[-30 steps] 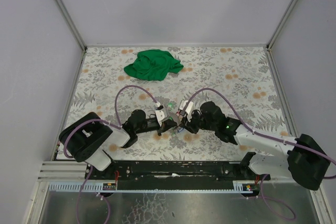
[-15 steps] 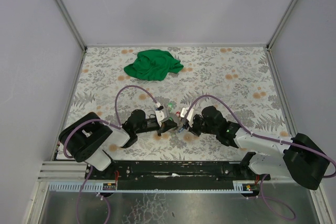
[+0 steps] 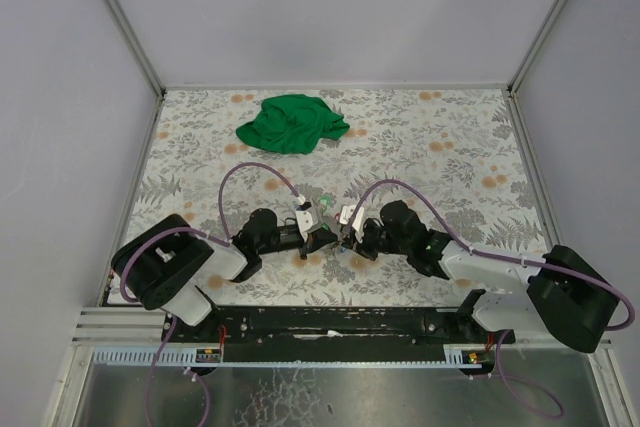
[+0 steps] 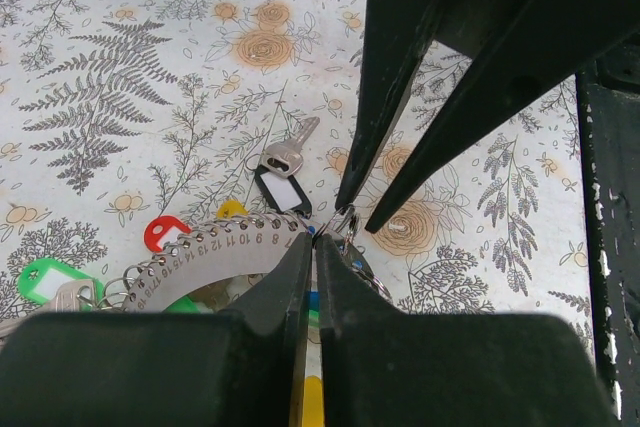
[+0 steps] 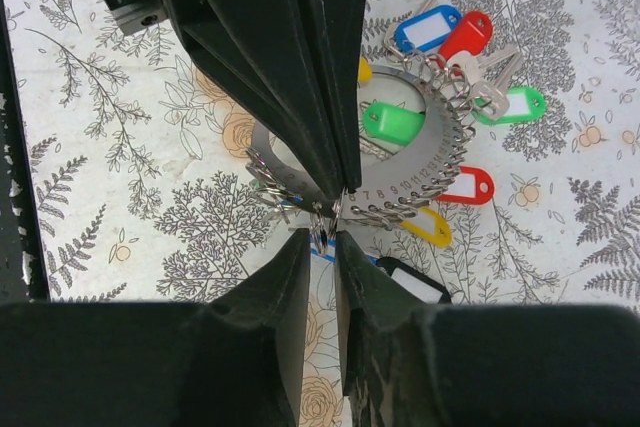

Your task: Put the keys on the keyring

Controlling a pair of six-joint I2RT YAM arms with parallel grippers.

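Both grippers meet low over the table near its front middle. The keyring (image 5: pixel 322 229) is a thin wire loop hanging at the edge of a grey numbered ring plate (image 5: pixel 440 162) (image 4: pixel 215 257). My left gripper (image 4: pixel 315 240) (image 3: pixel 328 237) is shut, its tips pinching that wire. My right gripper (image 5: pixel 323 237) (image 3: pixel 345 237) comes from the opposite side; its jaws stand narrowly apart with small wire loops filling the gap. The keys lie round the plate with green (image 5: pixel 392 122), blue (image 5: pixel 428 27), red (image 5: pixel 470 185) and yellow (image 5: pixel 430 227) tags. A silver key (image 4: pixel 285 152) lies beside a black tag (image 4: pixel 280 190).
A crumpled green cloth (image 3: pixel 292 123) lies at the back of the floral table (image 3: pixel 450 147). Grey walls close in the table on three sides. Purple cables arch over both arms.
My right gripper's jaws have narrowed a little and the right arm has shifted slightly toward the left. The left arm has stayed put.
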